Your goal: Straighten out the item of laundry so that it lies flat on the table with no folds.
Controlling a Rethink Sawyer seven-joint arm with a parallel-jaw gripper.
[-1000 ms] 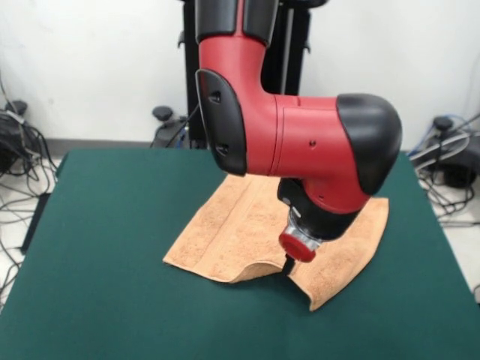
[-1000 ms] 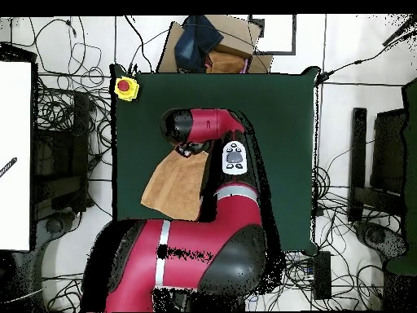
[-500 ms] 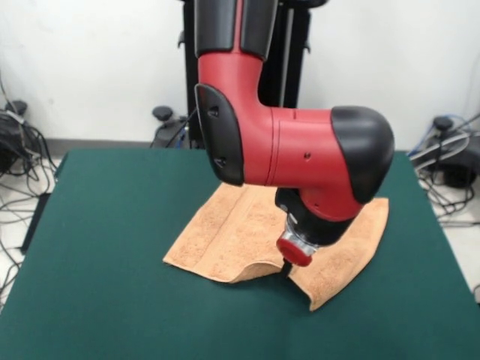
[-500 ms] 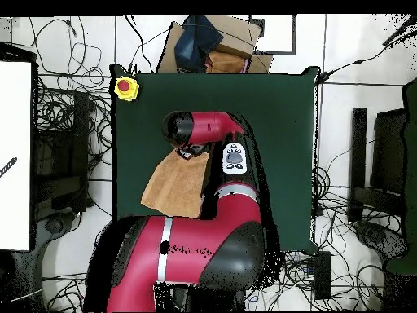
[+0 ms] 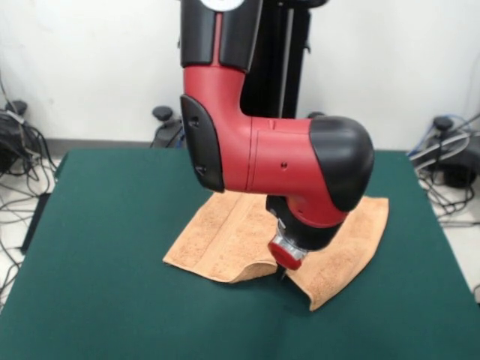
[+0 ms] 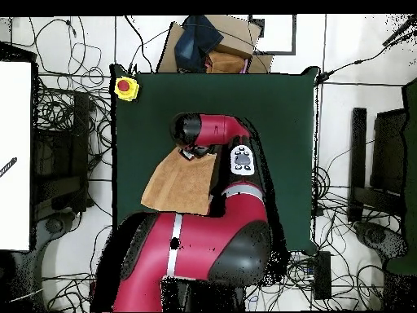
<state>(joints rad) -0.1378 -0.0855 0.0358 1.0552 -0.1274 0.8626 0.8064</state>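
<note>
Shifted sideways, gripper (image 5: 284,275) meets towel (image 5: 232,236) on green table (image 5: 112,225); jaws seemingly hidden, cables around

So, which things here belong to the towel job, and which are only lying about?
Belong to the job:
- towel, front edge humped up
- green table
- pincer, down at the towel's front edge

Only lying about:
- yellow box with red button on the table corner
- cardboard box beyond the table
- cables on the floor
</note>
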